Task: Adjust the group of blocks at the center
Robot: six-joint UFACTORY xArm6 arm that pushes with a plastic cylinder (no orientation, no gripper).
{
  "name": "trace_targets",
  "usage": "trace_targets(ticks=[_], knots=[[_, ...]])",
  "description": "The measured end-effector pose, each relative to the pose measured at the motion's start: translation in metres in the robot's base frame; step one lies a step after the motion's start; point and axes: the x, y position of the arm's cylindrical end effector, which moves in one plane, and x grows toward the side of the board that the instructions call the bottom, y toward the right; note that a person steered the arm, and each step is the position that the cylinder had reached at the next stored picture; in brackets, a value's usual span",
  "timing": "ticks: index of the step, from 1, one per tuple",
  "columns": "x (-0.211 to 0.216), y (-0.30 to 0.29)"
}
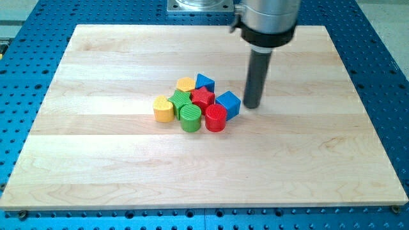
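Observation:
A tight cluster of blocks sits near the middle of the wooden board. It holds a yellow block at the view's left, a green block, a green cylinder, a red cylinder, a red block, a yellow block, a blue triangular block and a blue cube. My tip stands on the board just to the view's right of the blue cube, a small gap apart.
The board lies on a blue perforated table. The arm's grey metal base shows at the view's top edge.

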Motion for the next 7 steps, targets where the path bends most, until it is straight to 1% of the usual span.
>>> trace_targets(ticks=[1,2,3,4,5,6,7], knots=[[0.031,0.055],[0.07,-0.038],[0.022,-0.057],[0.035,-0.043],[0.084,-0.006],[0.089,-0.059],[0.064,-0.062]])
